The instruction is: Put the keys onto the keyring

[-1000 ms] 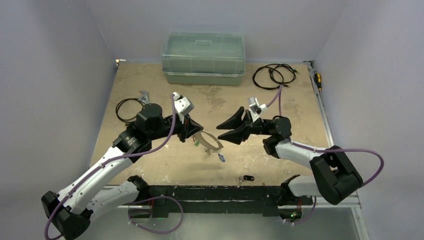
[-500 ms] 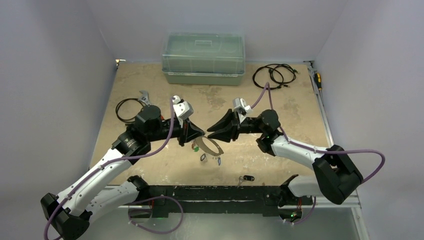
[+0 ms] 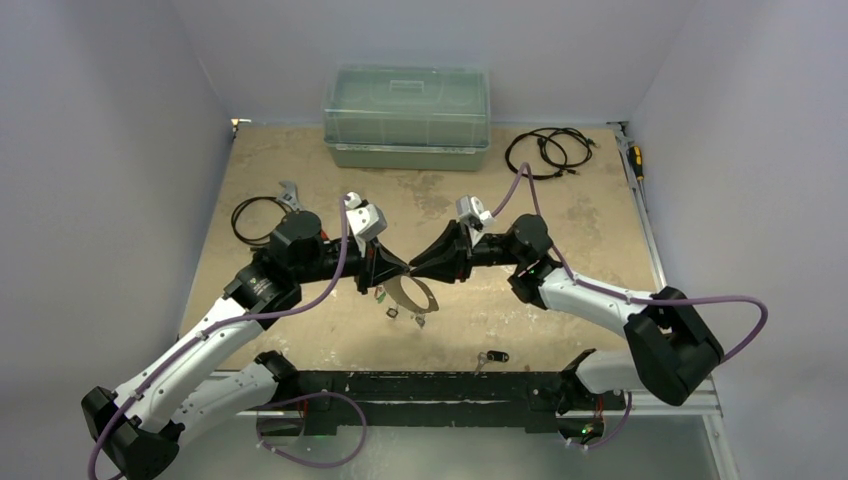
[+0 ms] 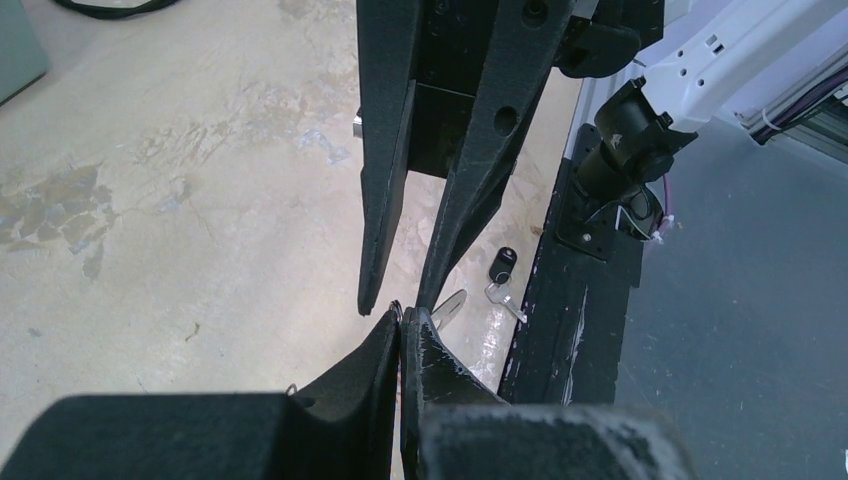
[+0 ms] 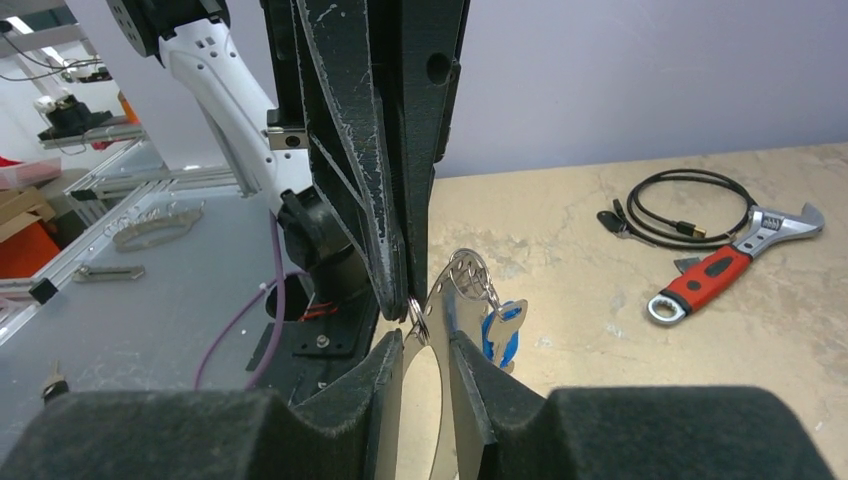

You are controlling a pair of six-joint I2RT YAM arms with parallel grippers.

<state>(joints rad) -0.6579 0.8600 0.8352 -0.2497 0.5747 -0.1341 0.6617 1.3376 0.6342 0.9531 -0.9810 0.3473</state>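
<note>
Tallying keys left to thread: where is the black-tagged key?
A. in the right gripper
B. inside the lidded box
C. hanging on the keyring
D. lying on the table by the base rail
D: the black-tagged key lies loose on the table beside the black base rail.

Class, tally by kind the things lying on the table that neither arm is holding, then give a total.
Black cable coils: 2
Wrench: 1
Lidded plastic box: 1
Black-tagged key: 1
Yellow-handled tool: 1
Total: 6
</note>
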